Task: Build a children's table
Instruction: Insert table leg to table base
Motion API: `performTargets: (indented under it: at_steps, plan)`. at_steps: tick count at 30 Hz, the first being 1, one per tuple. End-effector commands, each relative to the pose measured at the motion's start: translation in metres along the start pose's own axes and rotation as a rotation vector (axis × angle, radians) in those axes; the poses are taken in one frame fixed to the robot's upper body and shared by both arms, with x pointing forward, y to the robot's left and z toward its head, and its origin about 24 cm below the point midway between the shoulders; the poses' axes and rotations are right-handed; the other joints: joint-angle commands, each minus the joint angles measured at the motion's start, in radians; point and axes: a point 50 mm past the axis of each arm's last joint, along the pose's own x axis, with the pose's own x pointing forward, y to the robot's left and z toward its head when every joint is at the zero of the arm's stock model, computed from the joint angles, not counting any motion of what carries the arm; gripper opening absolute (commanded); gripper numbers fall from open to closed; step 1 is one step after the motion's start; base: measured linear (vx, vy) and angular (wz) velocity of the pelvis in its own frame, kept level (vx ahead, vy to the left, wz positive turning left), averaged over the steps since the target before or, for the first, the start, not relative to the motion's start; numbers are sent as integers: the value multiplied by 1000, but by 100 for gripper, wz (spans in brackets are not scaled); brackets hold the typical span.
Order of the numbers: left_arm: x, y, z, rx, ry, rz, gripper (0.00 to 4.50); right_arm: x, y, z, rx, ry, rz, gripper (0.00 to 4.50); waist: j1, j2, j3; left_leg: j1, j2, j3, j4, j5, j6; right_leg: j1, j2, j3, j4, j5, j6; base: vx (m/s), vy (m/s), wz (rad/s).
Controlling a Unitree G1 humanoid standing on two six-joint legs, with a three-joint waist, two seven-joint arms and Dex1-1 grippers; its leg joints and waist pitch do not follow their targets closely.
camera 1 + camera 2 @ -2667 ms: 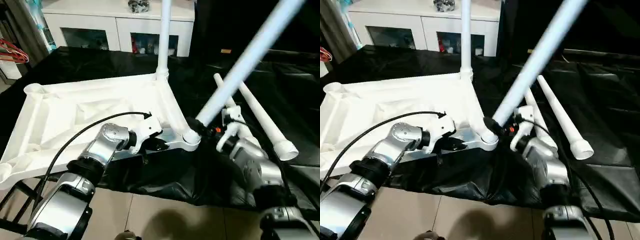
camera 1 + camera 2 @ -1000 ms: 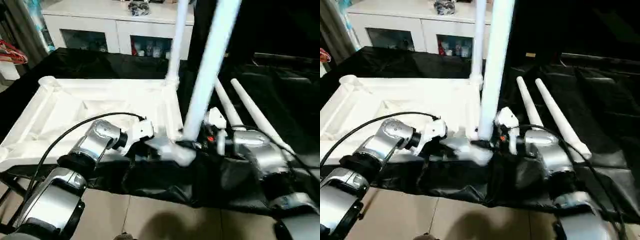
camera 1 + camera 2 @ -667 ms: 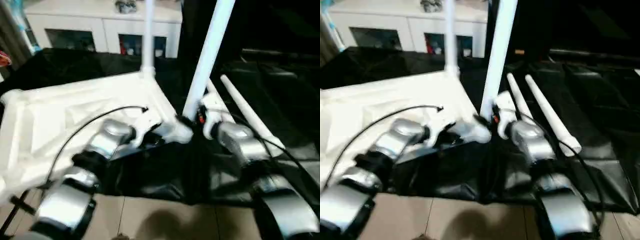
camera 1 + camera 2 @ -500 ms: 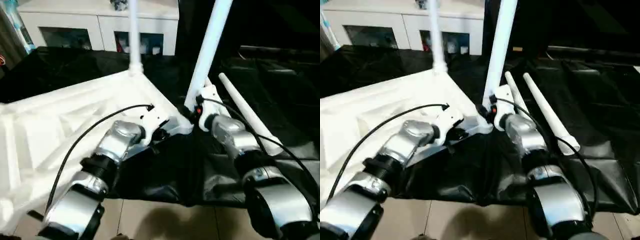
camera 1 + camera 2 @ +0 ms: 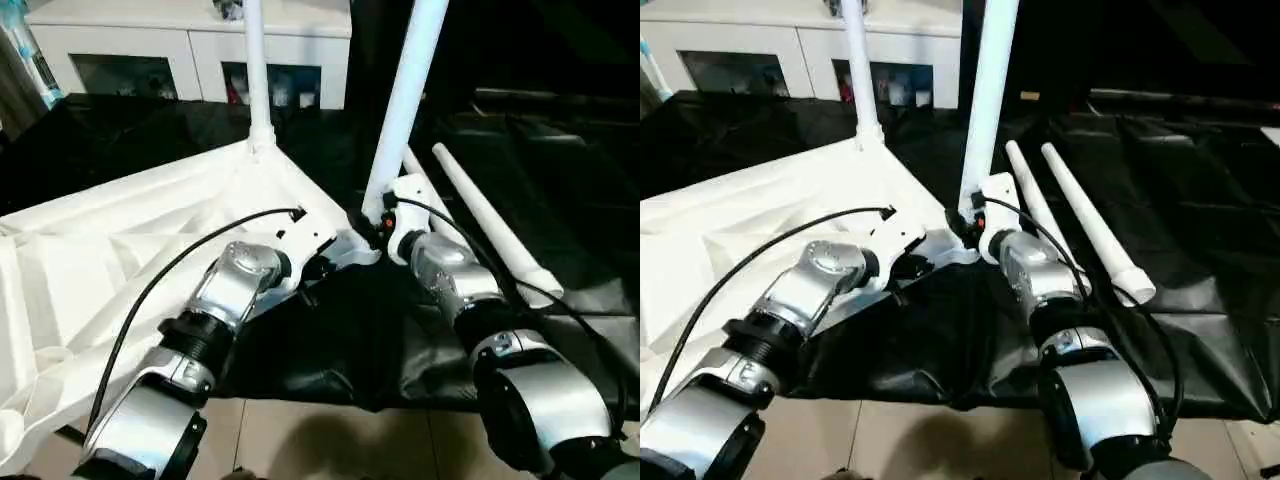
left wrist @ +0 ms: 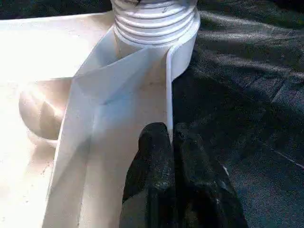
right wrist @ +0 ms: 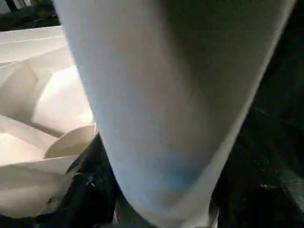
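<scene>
The children's table lies upside down: its white ribbed tabletop (image 5: pixel 100 250) rests tilted on the black cloth. One white leg (image 5: pixel 253 80) stands upright in the far corner socket. A second leg (image 5: pixel 405 100) rises almost upright from the near right corner socket (image 6: pixel 156 19). My right gripper (image 5: pixel 378 222) is at that leg's base, and the leg (image 7: pixel 166 95) looms very close in the right wrist view. My left gripper (image 6: pixel 170 133) is shut on the tabletop's thin rim just beside that corner. Two loose legs (image 5: pixel 1080 205) lie side by side on the cloth to the right.
A white cabinet (image 5: pixel 190 45) with glass-fronted doors stands behind the work. Black cloth (image 5: pixel 560 200) covers the surface and hangs over its near edge above a tiled floor (image 5: pixel 320 440). My left arm's black cable (image 5: pixel 150 300) arcs over the tabletop.
The leg at the near right corner has swung from leaning far right to almost upright. The camera has shifted too. My left gripper keeps its hold on the rim.
</scene>
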Motion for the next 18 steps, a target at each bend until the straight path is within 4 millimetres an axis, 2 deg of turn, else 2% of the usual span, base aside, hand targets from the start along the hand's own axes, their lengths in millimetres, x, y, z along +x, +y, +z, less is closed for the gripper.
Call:
performTargets:
  at_steps: [1, 4, 5, 7, 11, 12, 13, 14, 18]
  plan:
    - [-11, 5, 45, 116, -177, 21, 0, -3, 7, -37, 39, 140, 30, 307, 4, 9, -68, 10, 68, -35, -66, -161, 44, 56, -109, 68, -68, -178, -213, 0, 0, 0]
    - [-13, 5, 45, 124, -183, 8, 0, -3, 6, -29, 21, 112, 54, 313, 8, 10, -72, 8, 68, -34, -63, -128, 53, 58, -110, 68, -60, -125, -230, 0, 0, 0]
    - [-15, 5, 44, 132, -183, -9, 0, -3, 7, -25, 0, 100, 110, 313, 8, 8, -74, 5, 68, -35, -61, -111, 63, 61, -109, 67, -54, -97, -235, 0, 0, 0]
    - [-16, 5, 43, 137, -183, -21, 0, -4, 9, -22, -14, 94, 152, 313, 11, 10, -72, 3, 69, -33, -59, -102, 84, 61, -110, 66, -54, -85, -241, 0, 0, 0]
    - [-18, 5, 40, 155, -181, -52, 0, -9, 11, -22, -62, 104, 270, 313, 19, 9, -73, 4, 70, -31, -56, -86, 100, 60, -106, 65, -51, -68, -241, 0, 0, 0]
    - [-18, 5, 40, 155, -181, -52, 0, -9, 11, -22, -62, 104, 270, 313, 21, 11, -73, 5, 72, -31, -57, -87, 100, 57, -108, 66, -50, -70, -243, 0, 0, 0]
    - [-21, 6, 34, 180, -189, -113, 0, -19, 9, -27, -127, 126, 381, 313, 22, 9, -73, 6, 72, -30, -57, -90, 100, 57, -107, 65, -52, -76, -242, 0, 0, 0]
    - [-21, 6, 34, 180, -189, -113, 0, -19, 9, -27, -127, 126, 381, 313, 30, 8, -72, 5, 71, -29, -55, -93, 105, 59, -105, 64, -52, -81, -229, 0, 0, 0]
    - [-26, 4, 27, 208, -203, -224, 0, -27, 5, -28, -163, 127, 445, 313, 34, 10, -71, 6, 74, -30, -57, -109, 95, 55, -107, 65, -54, -113, -223, 0, 0, 0]
